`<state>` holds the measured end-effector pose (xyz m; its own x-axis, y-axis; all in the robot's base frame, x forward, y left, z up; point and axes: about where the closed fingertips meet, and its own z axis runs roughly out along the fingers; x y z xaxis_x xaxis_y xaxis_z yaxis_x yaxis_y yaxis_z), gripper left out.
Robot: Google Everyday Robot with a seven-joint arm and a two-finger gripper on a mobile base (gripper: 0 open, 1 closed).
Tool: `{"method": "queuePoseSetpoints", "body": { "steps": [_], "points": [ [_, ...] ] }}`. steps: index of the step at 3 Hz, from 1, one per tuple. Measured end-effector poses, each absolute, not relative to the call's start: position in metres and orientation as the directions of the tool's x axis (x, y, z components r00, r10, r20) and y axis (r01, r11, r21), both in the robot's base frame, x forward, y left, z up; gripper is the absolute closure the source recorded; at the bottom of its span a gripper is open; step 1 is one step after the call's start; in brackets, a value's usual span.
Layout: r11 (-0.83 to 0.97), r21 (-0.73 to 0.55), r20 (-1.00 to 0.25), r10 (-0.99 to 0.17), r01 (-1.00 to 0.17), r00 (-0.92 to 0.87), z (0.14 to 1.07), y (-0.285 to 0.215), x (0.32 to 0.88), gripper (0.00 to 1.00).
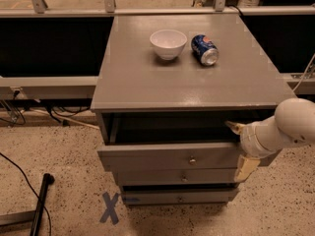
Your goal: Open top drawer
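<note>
The top drawer (162, 156) of the grey cabinet stands pulled out a little, with a dark gap above its front and a small round knob (192, 160) at centre. My gripper (241, 148) is at the right end of that drawer front. It is open: one beige finger (235, 127) reaches over the front's top edge into the gap, and the other finger (246, 168) hangs down in front of the drawer face. The white wrist behind it comes in from the right.
Two narrower grey drawers (162, 177) sit below, the lowest (177, 196) near the floor. A white bowl (168, 43) and a blue can (204, 49) on its side lie on the cabinet top (138, 82). A blue X (110, 208) marks the floor; a black pole (40, 205) lies left.
</note>
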<state>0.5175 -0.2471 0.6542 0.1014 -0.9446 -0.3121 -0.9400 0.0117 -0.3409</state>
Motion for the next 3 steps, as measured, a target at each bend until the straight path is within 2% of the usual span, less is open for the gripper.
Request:
{"method": "queuePoseSetpoints", "body": {
  "steps": [1, 3],
  "points": [
    [-0.013, -0.312, -0.294, -0.950, -0.950, 0.110, 0.648, -0.246, 0.518, 0.17],
    [-0.036, -0.227, -0.306, -0.946, -0.973, 0.107, 0.637, -0.259, 0.501, 0.62]
  ]
}}
